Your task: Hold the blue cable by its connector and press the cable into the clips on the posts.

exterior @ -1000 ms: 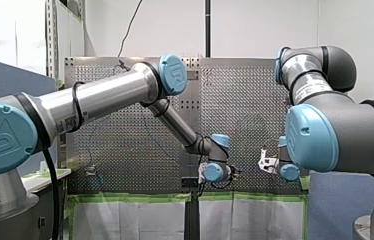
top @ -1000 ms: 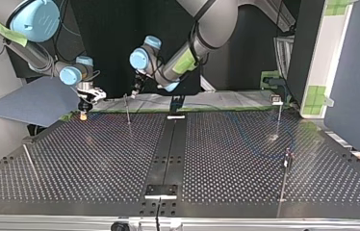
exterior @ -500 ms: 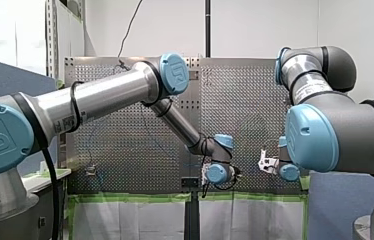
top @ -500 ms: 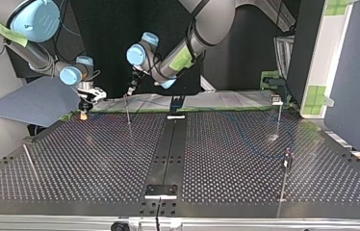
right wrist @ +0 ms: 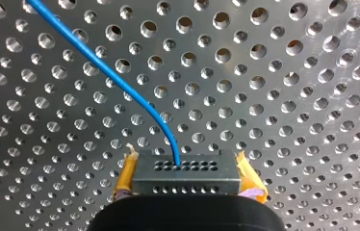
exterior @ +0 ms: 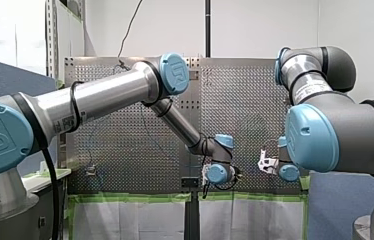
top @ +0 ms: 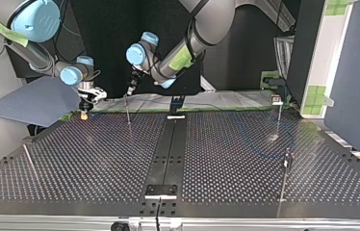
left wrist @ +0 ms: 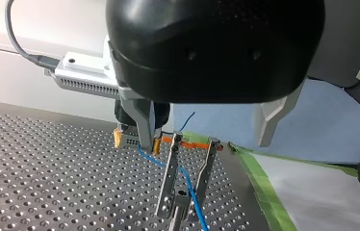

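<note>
My right gripper (right wrist: 187, 182) clamped its yellow pads on the grey connector (right wrist: 187, 168) over the perforated table's (top: 96, 159) arm-side edge. The blue cable (right wrist: 120, 83) ran between my left gripper's (left wrist: 182, 206) spread fingers beside a post (top: 128, 111).

a "ur" logo stands on my left arm's blue joint cap (exterior: 174, 74).

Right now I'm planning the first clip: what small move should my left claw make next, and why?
Probably ease my left claw down: its open fingers straddle the blue cable at the post, while my right claw holds the connector.
</note>
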Controlling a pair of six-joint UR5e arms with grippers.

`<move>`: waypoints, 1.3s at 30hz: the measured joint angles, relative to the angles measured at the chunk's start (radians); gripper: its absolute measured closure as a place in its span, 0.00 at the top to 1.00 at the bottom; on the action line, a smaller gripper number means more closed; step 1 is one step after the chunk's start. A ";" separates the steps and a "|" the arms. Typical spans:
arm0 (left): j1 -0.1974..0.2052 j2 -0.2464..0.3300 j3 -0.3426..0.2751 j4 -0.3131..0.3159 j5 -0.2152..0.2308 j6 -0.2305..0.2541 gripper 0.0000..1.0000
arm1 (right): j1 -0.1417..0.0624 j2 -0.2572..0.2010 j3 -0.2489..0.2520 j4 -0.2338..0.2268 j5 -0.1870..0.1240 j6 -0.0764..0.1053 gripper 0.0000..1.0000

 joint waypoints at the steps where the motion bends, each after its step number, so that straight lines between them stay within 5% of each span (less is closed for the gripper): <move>1: 0.000 0.000 0.000 0.000 0.000 0.000 1.00 | 0.000 0.000 0.000 0.000 0.000 0.000 0.00; 8: -0.006 0.008 -0.007 -0.025 -0.004 0.023 1.00 | 0.002 0.001 0.000 0.000 0.000 0.000 0.00; 16: -0.065 0.071 -0.071 -0.010 -0.062 0.069 1.00 | 0.004 0.001 0.000 0.000 -0.003 0.000 0.00; 25: -0.102 0.159 -0.159 0.076 -0.144 -0.005 1.00 | 0.006 0.001 0.000 0.000 -0.004 0.000 0.00; 39: -0.044 0.295 -0.295 0.164 -0.212 -0.140 1.00 | 0.012 0.002 0.000 0.000 -0.018 0.001 0.00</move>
